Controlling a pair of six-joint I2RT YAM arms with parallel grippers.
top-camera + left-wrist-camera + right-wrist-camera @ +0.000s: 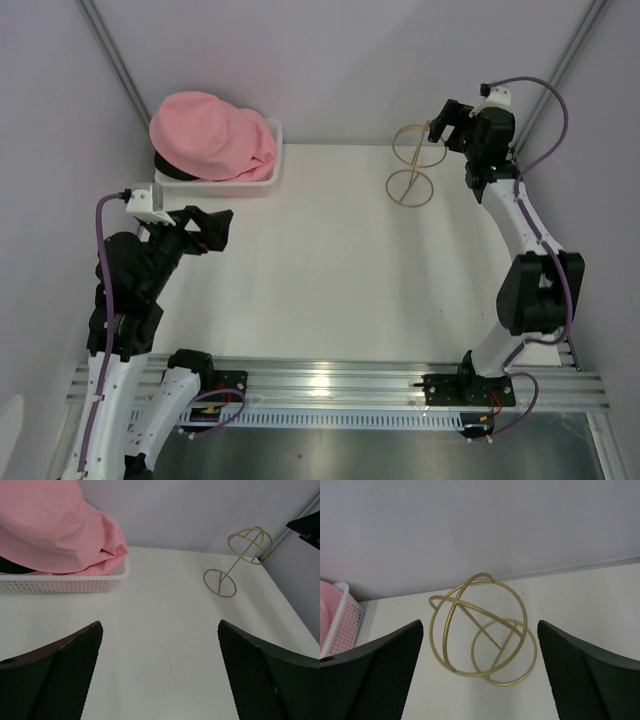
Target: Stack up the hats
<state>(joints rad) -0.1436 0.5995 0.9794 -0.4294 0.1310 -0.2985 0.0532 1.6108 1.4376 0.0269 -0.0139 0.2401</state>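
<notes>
**A:** What is on the far left?

**B:** A white mesh basket (266, 178) stands at the back left of the table (320, 290), close to the wall. A pink hat (210, 135) is heaped on it, crown up, with its brim spilling over the rim. A sliver of a black hat (176, 168) shows under it on the near left side.

**A:** Is the pink one hat or two?

**B:** I cannot tell. There are folds of pink cloth below the crown, but no clear edge.

**A:** And the left gripper (222, 230)?

**B:** It hovers over the table in front of the basket, touching nothing. Its fingers (60, 675) are spread wide, with nothing between them.

**A:** What is further right?

**B:** A gold wire stand (412, 165) stands upright at the back right. It has a round base ring, a slanted stem and a domed cage on top.

**A:** Where is the right gripper (438, 128)?

**B:** It is raised close beside the dome, on its right, and aimed at it. The fingers (585, 675) are splayed apart and grip nothing. In the wrist view the stand lies beyond them.
</notes>
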